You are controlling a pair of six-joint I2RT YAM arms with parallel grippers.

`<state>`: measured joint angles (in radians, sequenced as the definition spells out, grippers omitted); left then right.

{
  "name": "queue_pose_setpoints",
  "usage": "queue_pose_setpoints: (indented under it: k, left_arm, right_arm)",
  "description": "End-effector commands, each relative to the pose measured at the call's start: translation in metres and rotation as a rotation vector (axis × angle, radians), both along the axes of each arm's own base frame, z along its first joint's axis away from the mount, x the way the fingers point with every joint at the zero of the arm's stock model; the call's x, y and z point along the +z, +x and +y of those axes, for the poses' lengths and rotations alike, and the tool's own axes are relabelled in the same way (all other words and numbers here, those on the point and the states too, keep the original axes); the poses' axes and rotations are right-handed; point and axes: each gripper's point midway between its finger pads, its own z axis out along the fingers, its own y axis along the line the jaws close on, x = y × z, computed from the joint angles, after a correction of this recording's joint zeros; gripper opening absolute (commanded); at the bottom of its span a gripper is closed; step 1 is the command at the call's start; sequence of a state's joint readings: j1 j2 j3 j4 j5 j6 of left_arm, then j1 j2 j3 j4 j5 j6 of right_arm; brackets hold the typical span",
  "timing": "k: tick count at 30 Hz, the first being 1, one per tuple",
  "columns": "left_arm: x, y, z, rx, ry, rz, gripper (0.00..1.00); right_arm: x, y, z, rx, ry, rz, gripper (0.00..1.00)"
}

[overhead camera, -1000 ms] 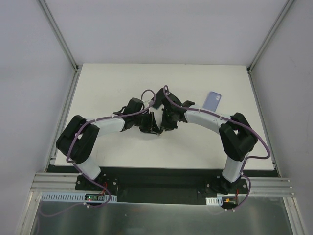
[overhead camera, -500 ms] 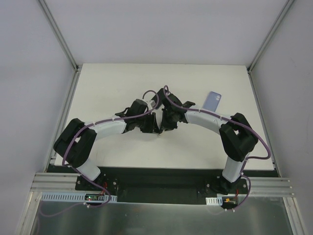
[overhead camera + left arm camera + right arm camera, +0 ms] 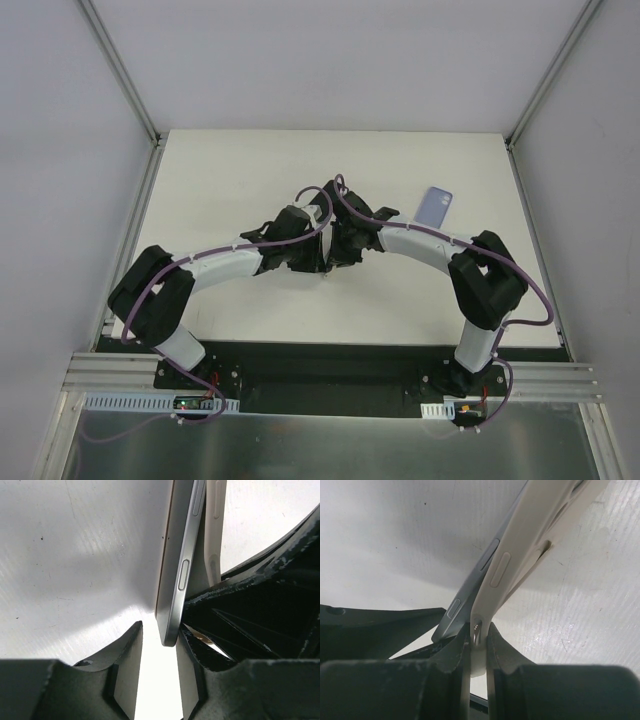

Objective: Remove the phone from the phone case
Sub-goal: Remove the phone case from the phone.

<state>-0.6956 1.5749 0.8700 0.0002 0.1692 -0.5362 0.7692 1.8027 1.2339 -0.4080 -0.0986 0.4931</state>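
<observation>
The two grippers meet above the middle of the table. My right gripper (image 3: 477,635) is shut on the edge of the white phone case (image 3: 530,535). The grey metal phone (image 3: 470,590) has peeled away from the case at this end. In the left wrist view the phone (image 3: 177,570) stands on edge beside the case (image 3: 214,530). Its lower corner sits between the jaws of my left gripper (image 3: 157,645). That gripper is open: the phone touches the right finger, with a gap to the left finger. In the top view the left gripper (image 3: 310,255) and right gripper (image 3: 340,248) hide both.
A lavender phone-sized slab (image 3: 436,208) lies flat on the white table (image 3: 230,180) to the right of the grippers. Metal frame posts stand at the table's back corners.
My left arm has turned its gripper almost on the spot, and the gripper has opened a little. The right arm has held still.
</observation>
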Motion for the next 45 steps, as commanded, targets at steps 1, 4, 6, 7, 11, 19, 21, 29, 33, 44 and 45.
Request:
queue_pose_setpoints:
  k: [1,4,6,7,11,19,21,29,33,44,45]
  left_arm:
    - [0.028,0.037,-0.013,0.045,-0.029,-0.145,0.31]
    - [0.023,0.037,-0.018,0.04,-0.03,-0.125,0.08]
    - [0.024,0.039,-0.02,0.036,-0.037,-0.121,0.0]
    - [0.025,0.039,-0.021,0.036,-0.038,-0.126,0.0]
    - [0.036,0.042,-0.017,0.052,-0.042,-0.162,0.0]
    - [0.066,0.036,-0.012,0.063,-0.111,-0.201,0.0]
    - [0.069,0.037,-0.004,0.081,-0.124,-0.2,0.0]
    - [0.08,0.039,0.009,0.086,-0.156,-0.193,0.0]
    - [0.089,0.038,0.005,0.068,-0.177,-0.196,0.0]
    - [0.112,0.04,0.02,0.094,-0.123,-0.243,0.0]
    - [0.113,0.041,0.022,0.098,-0.109,-0.251,0.0]
  right_arm:
    - [-0.033,-0.035,0.014,0.088,0.004,0.108,0.01]
    - [-0.032,-0.038,0.014,0.094,0.007,0.109,0.01]
    - [-0.034,-0.041,0.012,0.097,0.009,0.11,0.01]
    - [-0.035,-0.044,0.009,0.095,0.007,0.115,0.01]
    - [-0.04,-0.055,-0.003,0.096,0.001,0.122,0.01]
    - [-0.054,-0.086,-0.039,0.143,-0.039,0.135,0.01]
    - [-0.064,-0.1,-0.056,0.169,-0.071,0.15,0.01]
    - [-0.057,-0.13,-0.092,0.259,-0.091,0.111,0.01]
    - [-0.045,-0.13,-0.096,0.296,-0.108,0.081,0.01]
    - [-0.004,-0.08,-0.135,-0.009,-0.167,-0.107,0.01]
    - [-0.004,-0.078,-0.14,-0.034,-0.158,-0.119,0.01]
